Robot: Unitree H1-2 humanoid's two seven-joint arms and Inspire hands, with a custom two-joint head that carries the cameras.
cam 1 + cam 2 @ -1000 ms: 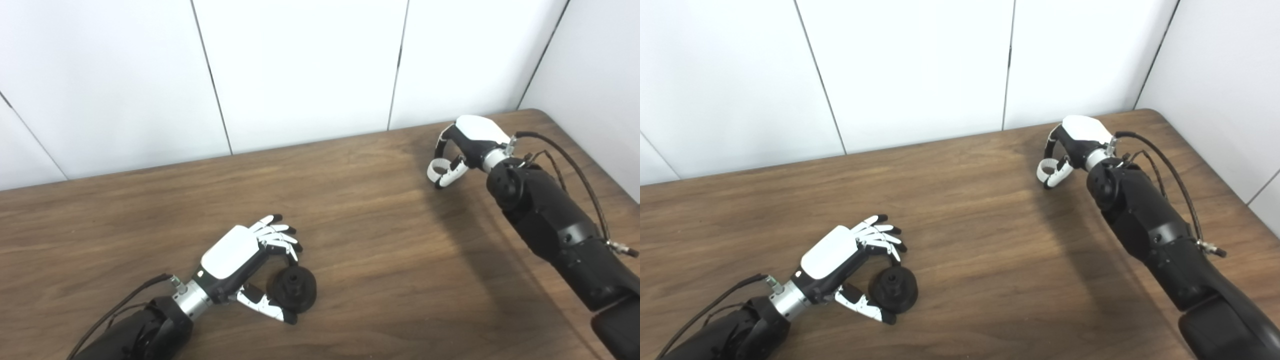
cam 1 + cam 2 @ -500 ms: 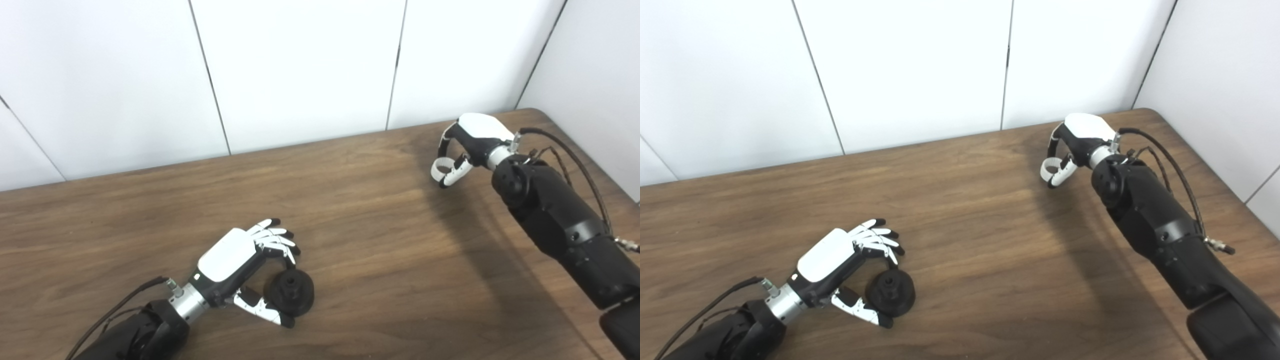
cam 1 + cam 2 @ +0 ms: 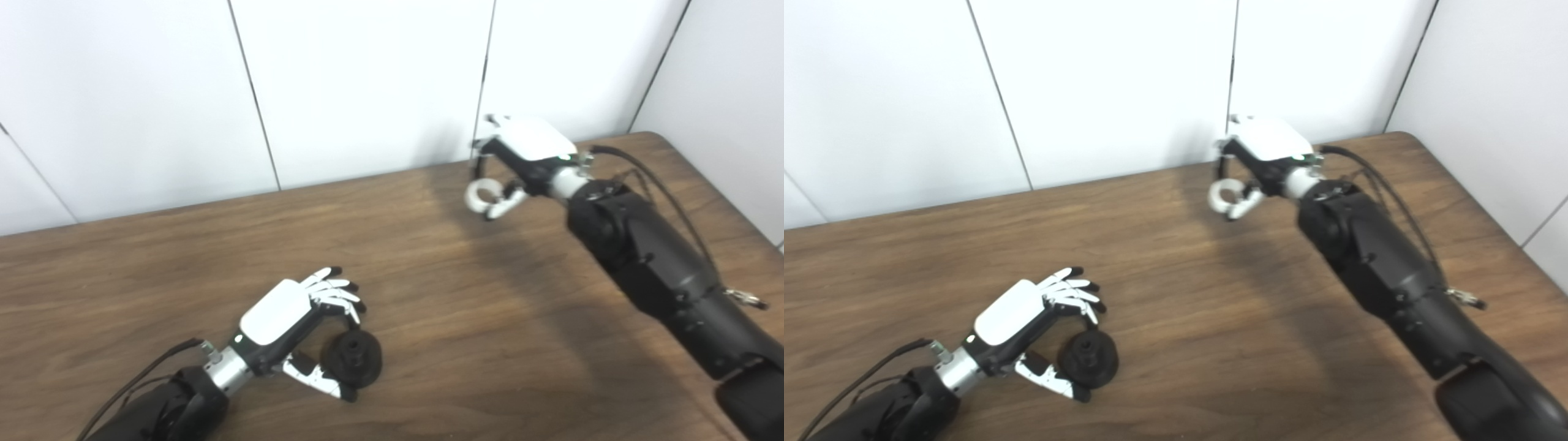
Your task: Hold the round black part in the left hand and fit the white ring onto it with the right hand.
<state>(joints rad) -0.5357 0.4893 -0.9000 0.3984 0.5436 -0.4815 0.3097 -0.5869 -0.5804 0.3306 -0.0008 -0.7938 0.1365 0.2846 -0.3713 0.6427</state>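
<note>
Worktop (image 3: 184, 245): dark wood grain, rounded far-right corner. White panel walls (image 3: 367, 79) with dark vertical seams behind it and on the right.

Black part (image 3: 353, 361) sits on the worktop near its front edge, left of centre. Left hand (image 3: 294, 324) cups it: fingers arched over the part's far side, thumb along its near side. Part not lifted, but the hand holds it between thumb and fingers.

Right hand (image 3: 1258, 168) is well apart from the black part, up and to the right, near the back wall, clear of the worktop. It pinches the white ring (image 3: 1224, 195) at its fingertips, ring hole facing the cameras.

Both views show the same things; the right eye view shows more of the right forearm and its cable.
</note>
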